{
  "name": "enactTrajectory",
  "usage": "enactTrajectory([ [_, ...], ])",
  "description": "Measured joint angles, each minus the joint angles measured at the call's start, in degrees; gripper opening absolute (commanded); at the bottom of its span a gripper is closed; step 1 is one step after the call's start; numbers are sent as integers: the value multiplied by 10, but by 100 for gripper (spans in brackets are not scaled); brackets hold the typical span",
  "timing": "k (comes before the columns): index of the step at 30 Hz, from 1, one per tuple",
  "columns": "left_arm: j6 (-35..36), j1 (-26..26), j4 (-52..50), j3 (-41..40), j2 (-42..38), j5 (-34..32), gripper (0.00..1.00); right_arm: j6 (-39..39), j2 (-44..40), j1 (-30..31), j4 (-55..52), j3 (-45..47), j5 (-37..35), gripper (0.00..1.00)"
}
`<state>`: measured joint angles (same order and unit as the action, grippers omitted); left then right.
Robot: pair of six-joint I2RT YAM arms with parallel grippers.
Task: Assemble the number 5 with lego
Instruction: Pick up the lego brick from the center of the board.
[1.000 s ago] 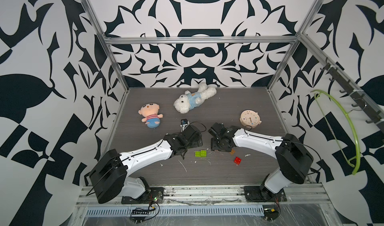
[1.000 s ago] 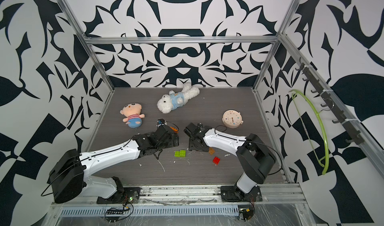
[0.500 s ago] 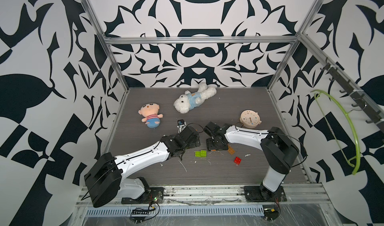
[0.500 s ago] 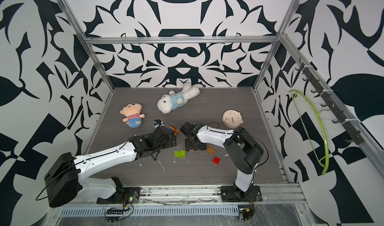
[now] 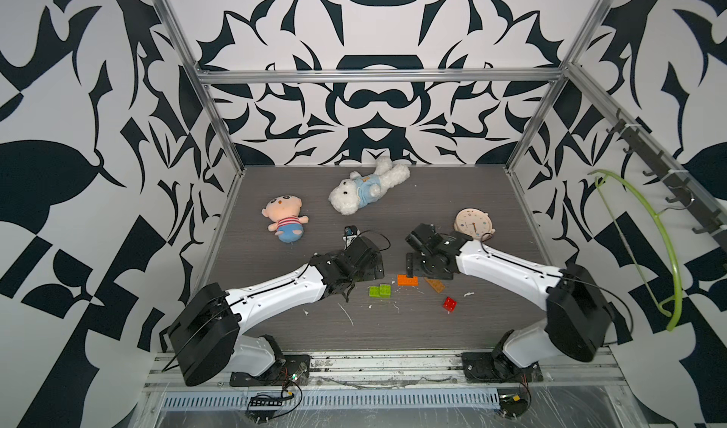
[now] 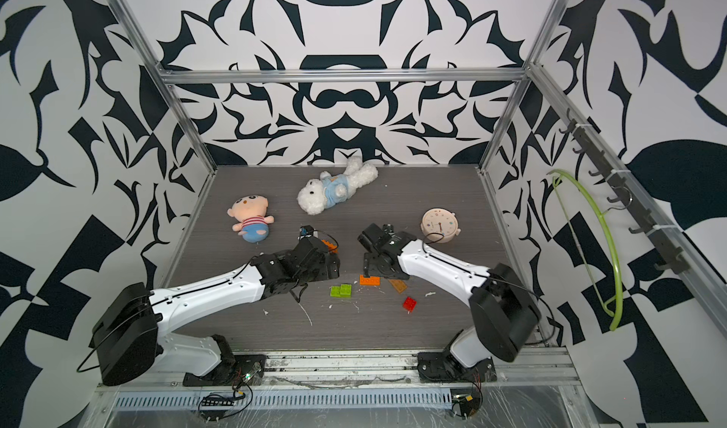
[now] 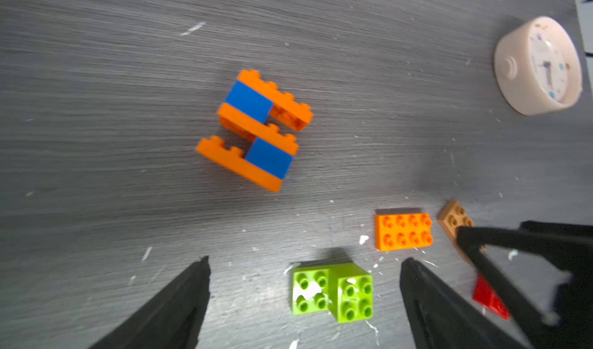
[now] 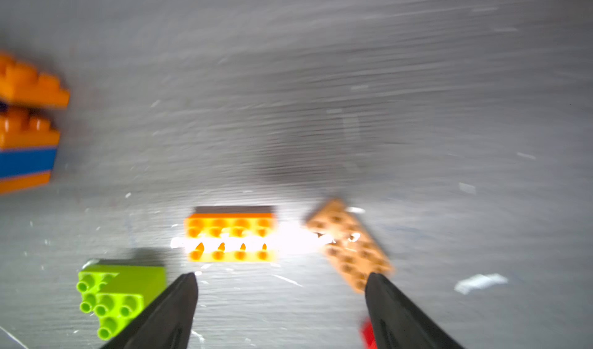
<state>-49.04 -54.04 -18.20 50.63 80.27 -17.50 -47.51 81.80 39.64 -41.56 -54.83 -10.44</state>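
Left wrist view gave you the orange-and-blue lego stack [image 7: 253, 129] lying on its side on the grey wood-grain tabletop [image 7: 96, 106]. It lay apart from the loose pieces: two lime-green square bricks [image 7: 332, 291] touching each other, an orange eight-stud brick [image 7: 403, 232], a tan flat plate [image 7: 454, 224] and a small red brick [image 7: 489, 299]. Your left gripper [image 7: 306, 262] hung spread wide over the green pair, gripping nothing. Your right gripper [image 8: 281, 276] stood parted and empty near the orange brick and tan plate. Farther back lay a round beige clock [image 5: 474, 224], a striped plush doll [image 5: 284, 219] and a white plush bear [image 5: 364, 192]. Black-and-white patterned walls [image 5: 78, 91] enclosed the table, and a green hanger [image 5: 665, 241] hung on the right wall.
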Motion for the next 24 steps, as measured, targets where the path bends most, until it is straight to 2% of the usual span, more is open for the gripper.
enactTrajectory([
  [4,17,-16,9,42,41,23,99,-41,-75,-26,-36,68,-14,79],
  [7,25,-35,17,70,75,33,99,-60,-99,-27,-58,101,-9,75],
  [17,25,-51,26,86,111,46,99,-88,-101,-27,-55,146,38,60],
  [24,26,-51,26,94,120,49,99,-96,-92,-27,-35,160,46,55],
])
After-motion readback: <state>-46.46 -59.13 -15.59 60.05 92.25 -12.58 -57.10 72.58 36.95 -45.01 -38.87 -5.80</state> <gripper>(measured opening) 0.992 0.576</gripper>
